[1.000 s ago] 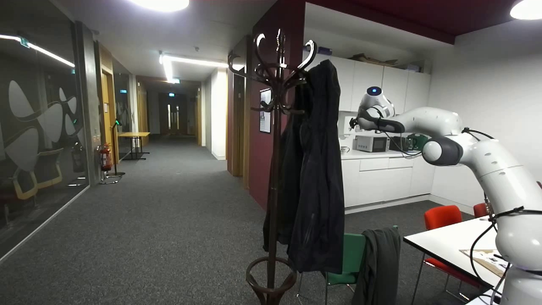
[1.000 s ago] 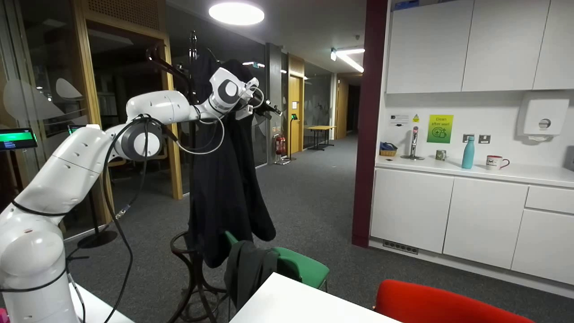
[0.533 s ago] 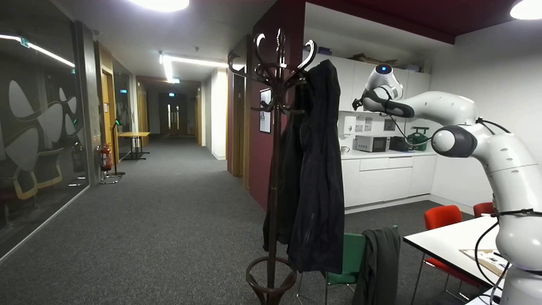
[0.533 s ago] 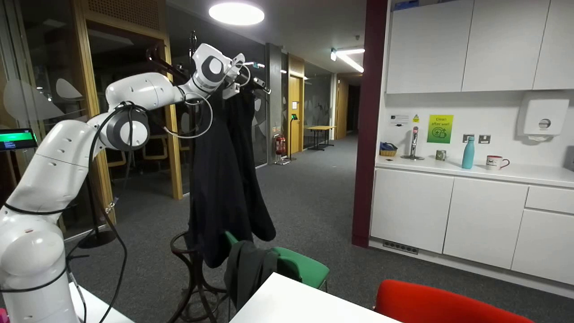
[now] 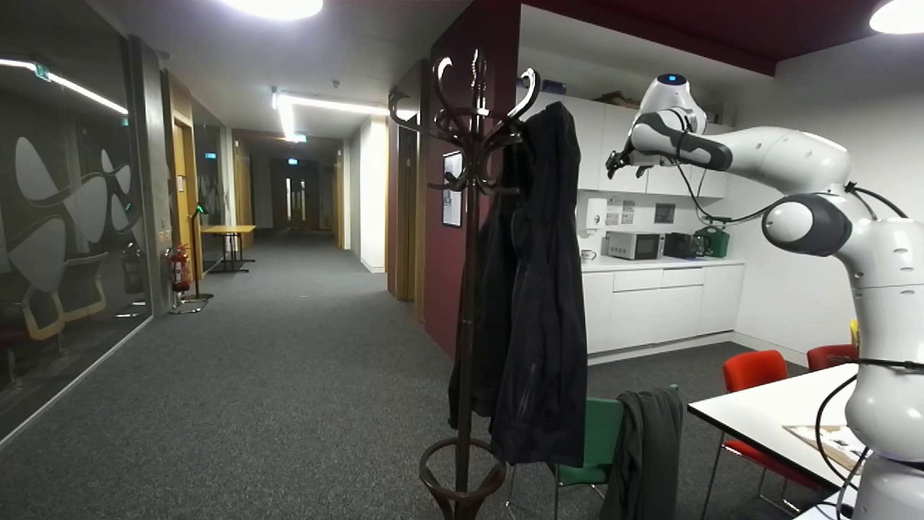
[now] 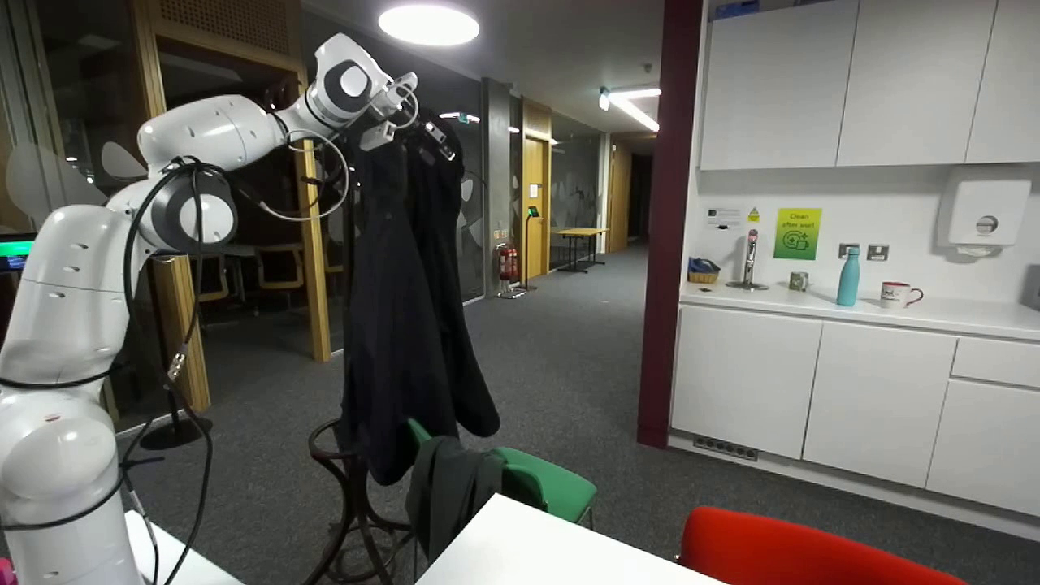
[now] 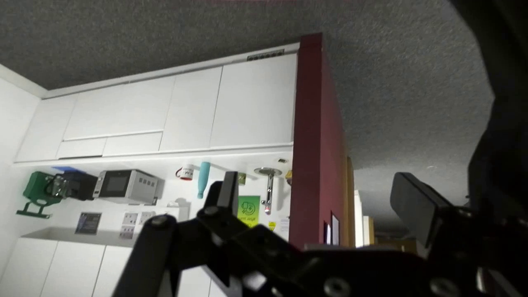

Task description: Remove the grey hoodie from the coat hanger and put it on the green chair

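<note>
The grey hoodie [image 5: 644, 448] hangs limp over the back of the green chair [image 5: 600, 433]. Both also show in an exterior view as hoodie [image 6: 455, 487] and green seat [image 6: 561, 483]. The dark coat stand [image 5: 468, 303] stands beside the chair; its base [image 6: 351, 504] shows lower left of the chair. Black coats [image 5: 548, 289] hang on its hooks. My gripper [image 5: 626, 170] is raised high, well above the hoodie and chair. In the wrist view its fingers [image 7: 315, 181] are wide apart with nothing between them. The hoodie and chair are out of the wrist view.
A white table [image 5: 758, 404] stands beside the green chair, with a red chair [image 5: 754, 370] at it. In the wrist view, upside down, a dark garment [image 7: 499, 103] hangs close at the right edge. A maroon wall [image 7: 307, 136] and white kitchen units [image 7: 255, 103] lie beyond.
The arm has risen and drawn back toward its base, carrying the gripper higher. The hoodie, the chair, the stand and the black coats have not visibly moved.
</note>
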`<state>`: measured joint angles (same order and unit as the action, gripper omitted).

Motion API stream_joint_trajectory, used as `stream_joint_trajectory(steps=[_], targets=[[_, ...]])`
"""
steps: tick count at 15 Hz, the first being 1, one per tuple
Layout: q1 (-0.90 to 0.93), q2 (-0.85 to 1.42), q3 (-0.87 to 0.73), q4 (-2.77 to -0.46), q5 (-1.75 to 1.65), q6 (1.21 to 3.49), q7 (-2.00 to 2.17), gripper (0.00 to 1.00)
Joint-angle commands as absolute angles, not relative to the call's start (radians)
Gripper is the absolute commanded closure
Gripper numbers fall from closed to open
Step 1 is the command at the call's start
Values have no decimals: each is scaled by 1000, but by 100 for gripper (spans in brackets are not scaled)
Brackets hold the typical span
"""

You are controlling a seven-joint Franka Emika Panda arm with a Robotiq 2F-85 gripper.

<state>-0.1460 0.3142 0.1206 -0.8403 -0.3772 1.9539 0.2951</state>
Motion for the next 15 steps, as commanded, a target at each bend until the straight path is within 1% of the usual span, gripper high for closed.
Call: stream_joint_trajectory(steps=[1,7,15], targets=[[-165,179,153,-963,-282,1816,227,0],[-152,71,173,-1055,-224,1646,180,0],[-149,-32,203,-1168,-23,1484,50,0]])
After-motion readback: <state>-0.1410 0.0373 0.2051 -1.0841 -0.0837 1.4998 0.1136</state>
